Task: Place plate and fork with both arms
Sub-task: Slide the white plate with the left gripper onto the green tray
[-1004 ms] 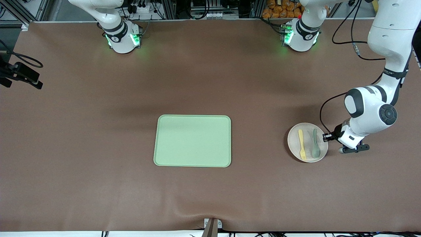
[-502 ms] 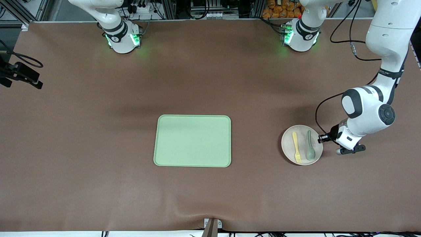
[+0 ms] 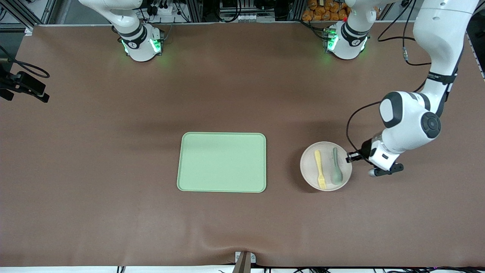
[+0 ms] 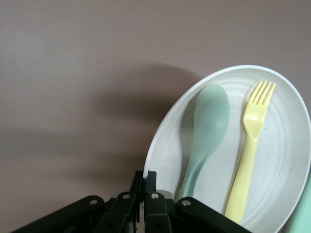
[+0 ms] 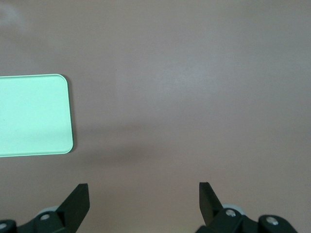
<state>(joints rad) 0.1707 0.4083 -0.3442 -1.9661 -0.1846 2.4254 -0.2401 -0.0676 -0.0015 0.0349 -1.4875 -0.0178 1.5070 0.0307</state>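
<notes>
The small off-white plate (image 3: 308,167) is held just above the brown table, between the green tray (image 3: 221,162) and the left arm's end. The pale yellow fork (image 3: 320,169) lies in it beside a grey-green spoon (image 3: 336,167). My left gripper (image 3: 349,156) is shut on the plate's rim at the side toward the left arm's end. In the left wrist view the gripper (image 4: 144,177) pinches the rim of the plate (image 4: 286,145), with the fork (image 4: 249,150) and the spoon (image 4: 206,131) in it. My right gripper (image 5: 144,200) is open and empty over bare table; its hand is at the left edge of the front view.
The rectangular light-green tray lies at the table's middle and also shows in the right wrist view (image 5: 34,114). A black gripper is at the right arm's end. A clamp (image 3: 244,261) sits at the table's near edge.
My left gripper has carried the plate, with the fork and spoon in it, toward the green tray. The right arm's base has not moved.
</notes>
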